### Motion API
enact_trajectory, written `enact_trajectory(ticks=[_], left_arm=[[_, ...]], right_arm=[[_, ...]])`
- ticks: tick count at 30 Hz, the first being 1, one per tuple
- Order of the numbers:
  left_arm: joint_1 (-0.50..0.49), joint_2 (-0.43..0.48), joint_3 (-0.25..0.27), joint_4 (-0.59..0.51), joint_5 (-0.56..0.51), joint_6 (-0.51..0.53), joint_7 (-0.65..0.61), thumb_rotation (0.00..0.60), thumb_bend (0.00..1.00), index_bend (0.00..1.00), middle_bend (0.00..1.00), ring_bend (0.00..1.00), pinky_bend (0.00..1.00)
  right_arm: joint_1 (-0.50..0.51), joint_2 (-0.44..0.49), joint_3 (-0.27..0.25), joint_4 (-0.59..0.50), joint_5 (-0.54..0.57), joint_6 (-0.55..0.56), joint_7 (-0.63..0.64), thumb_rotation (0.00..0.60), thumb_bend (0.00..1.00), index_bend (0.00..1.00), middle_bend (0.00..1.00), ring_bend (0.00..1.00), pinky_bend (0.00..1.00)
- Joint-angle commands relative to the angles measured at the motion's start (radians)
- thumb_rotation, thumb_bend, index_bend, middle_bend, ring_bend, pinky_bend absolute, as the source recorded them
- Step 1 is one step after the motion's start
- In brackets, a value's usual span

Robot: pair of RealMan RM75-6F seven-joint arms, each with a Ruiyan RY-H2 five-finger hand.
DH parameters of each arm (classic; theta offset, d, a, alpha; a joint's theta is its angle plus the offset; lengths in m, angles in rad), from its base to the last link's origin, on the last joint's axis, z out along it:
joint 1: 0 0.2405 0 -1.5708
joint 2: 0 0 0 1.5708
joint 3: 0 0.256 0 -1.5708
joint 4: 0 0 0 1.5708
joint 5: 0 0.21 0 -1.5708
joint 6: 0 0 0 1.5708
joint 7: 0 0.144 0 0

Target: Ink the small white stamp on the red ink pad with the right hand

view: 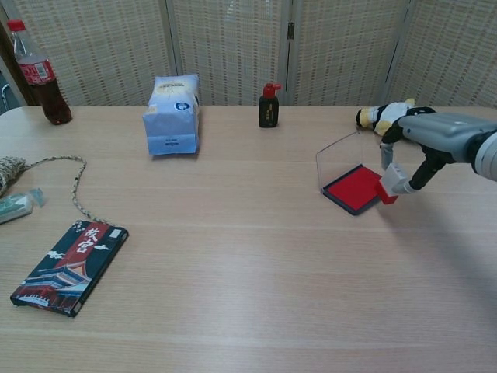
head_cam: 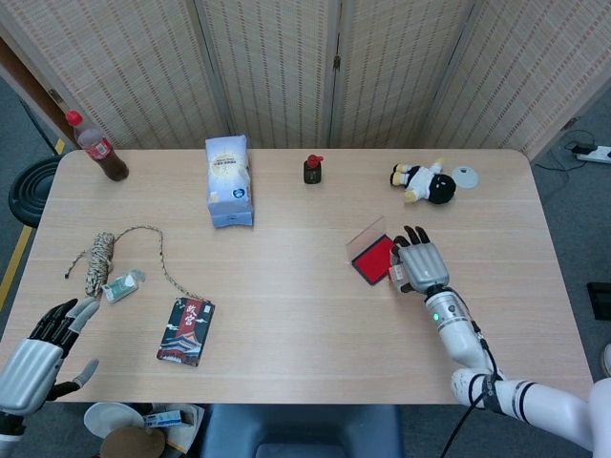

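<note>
my right hand (view: 423,148) pinches the small white stamp (view: 390,184), red face angled down for inking | stamp at the red ink pad's (view: 353,187) near edge, apparently not pressed yet

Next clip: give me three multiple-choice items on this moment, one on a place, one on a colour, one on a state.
1. Where does the cola bottle stand?
A. far left corner of the table
B. beside the plush toy
C. on the booklet

2. What colour is the cap of the small dark ink bottle?
A. blue
B. red
C. white

3. What is the right hand doing?
A. resting empty on the table
B. holding the small stamp at the ink pad
C. gripping the rope

Answers: 1 A, it stands at the table's far left corner; 2 B, the cap shows red; 3 B, the stamp sits in the fingers at the pad's edge.
</note>
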Motion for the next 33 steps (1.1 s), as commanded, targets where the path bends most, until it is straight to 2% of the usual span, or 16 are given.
enact_trajectory(ticks=[1, 10, 21, 33], left_arm=[[0.001, 0.003, 0.0, 0.001, 0.0, 0.003, -0.009, 0.6, 0.34, 0.0, 0.0, 0.0, 0.1], [-0.008, 0.014, 0.004, 0.017, 0.009, 0.001, -0.067, 0.6, 0.34, 0.0, 0.0, 0.0, 0.1], [-0.018, 0.022, -0.001, 0.031, 0.001, -0.004, -0.113, 0.6, 0.34, 0.0, 0.0, 0.0, 0.1], [-0.022, 0.029, -0.005, 0.049, -0.007, -0.002, -0.152, 0.6, 0.34, 0.0, 0.0, 0.0, 0.1]], right_arm=[[0.014, -0.02, 0.004, 0.029, 0.024, -0.019, -0.004, 0.6, 0.26, 0.71, 0.22, 0.02, 0.0], [0.062, -0.098, 0.027, 0.131, 0.067, -0.059, 0.007, 0.6, 0.26, 0.71, 0.23, 0.02, 0.0], [0.087, -0.108, 0.043, 0.164, 0.09, -0.069, 0.014, 0.6, 0.27, 0.71, 0.24, 0.03, 0.0], [0.127, -0.167, 0.056, 0.268, 0.109, -0.114, 0.039, 0.6, 0.27, 0.71, 0.26, 0.03, 0.0]])
